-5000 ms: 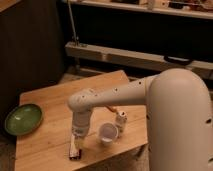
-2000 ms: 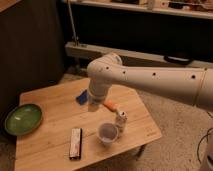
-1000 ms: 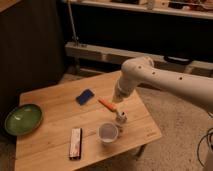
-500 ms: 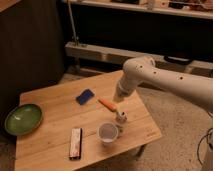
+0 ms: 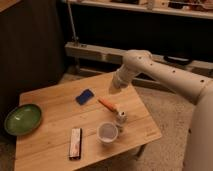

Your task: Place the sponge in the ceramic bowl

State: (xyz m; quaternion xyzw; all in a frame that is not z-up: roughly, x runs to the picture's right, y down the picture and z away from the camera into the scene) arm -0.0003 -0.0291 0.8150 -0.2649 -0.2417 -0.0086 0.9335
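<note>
- The gripper (image 5: 114, 88) sits at the end of the white arm (image 5: 150, 67) that comes in from the right edge of the frame. It hangs a little right of centre, over the far right part of the wooden table (image 5: 50, 107).
- Its jaws are closed, and nothing can be seen between them.
- The sponge (image 5: 85, 96), a small flat blue block, lies on the tabletop near the centre of the frame. It is to the left of the gripper and lower, clearly apart from it.
- The ceramic bowl (image 5: 23, 120), green and shallow with a darker rim, sits at the table's left end, in the lower left of the frame. It is well apart from the sponge, with bare wood between them.
- The bowl's inside shows only green glaze.
- An orange stick-like item (image 5: 107, 104) lies tilted on the table just below the gripper, to the right of the sponge.
- A small pale object (image 5: 120, 118) stands at the lower end of the orange item; what it is cannot be made out.
- A small white cup (image 5: 107, 132) stands upright just beside that pale object, toward the near edge of the table.
- A long dark-and-white flat bar (image 5: 75, 143) lies near the front edge, left of the cup.
- Behind the table, a pale horizontal rail (image 5: 92, 52) runs across the dark background in the upper half of the frame.
</note>
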